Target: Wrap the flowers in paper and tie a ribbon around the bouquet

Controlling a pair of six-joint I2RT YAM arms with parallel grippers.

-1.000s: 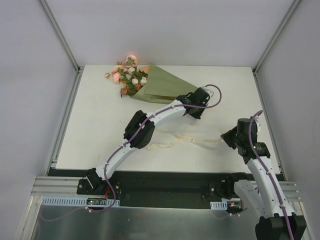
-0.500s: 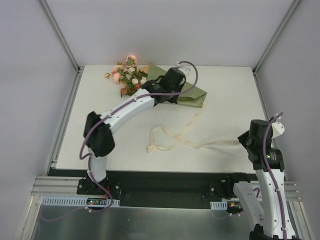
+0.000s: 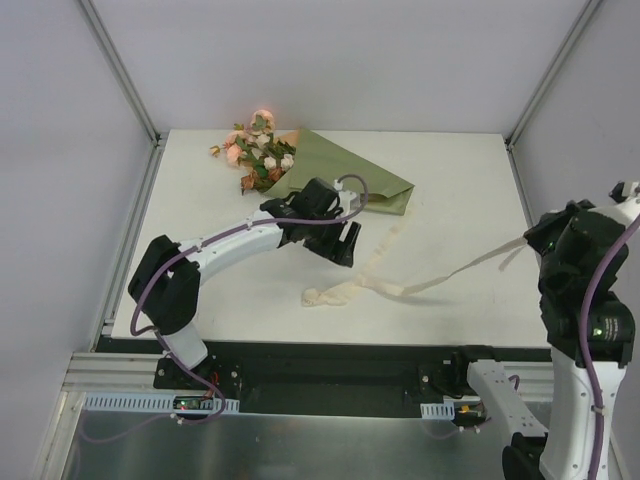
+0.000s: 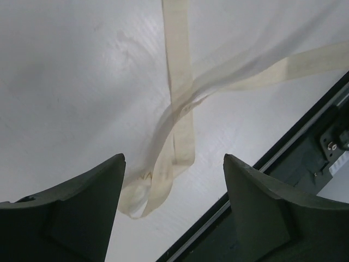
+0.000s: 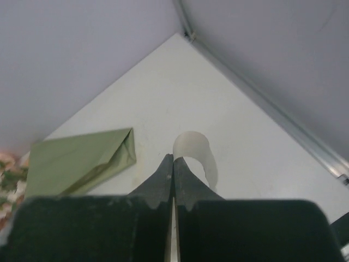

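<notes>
The bouquet lies at the table's far side, its flowers (image 3: pixel 256 150) topping an olive-green paper (image 3: pixel 345 180) cone. The cream ribbon (image 3: pixel 400 290) trails from a crumpled end near the front edge, rising to the right. My right gripper (image 3: pixel 533 236) is shut on the ribbon's other end, held above the table. In the right wrist view, a ribbon (image 5: pixel 194 145) loop curls out past my shut right gripper (image 5: pixel 173 158), with the paper (image 5: pixel 82 158) to the left. My left gripper (image 3: pixel 343 243) hovers open over the ribbon (image 4: pixel 180 109), just in front of the cone. Nothing sits inside the left gripper (image 4: pixel 174 161).
A black rail (image 4: pixel 305 142) runs along the table's near edge, well in front of the left gripper. Grey walls with metal corner posts (image 3: pixel 120 70) enclose the table on three sides. The white tabletop (image 3: pixel 200 280) ends near the arm bases.
My left gripper has opened and drawn back from the paper cone toward the front, over the ribbon. The right arm has lifted its ribbon end up and right, raising part of the strip off the table.
</notes>
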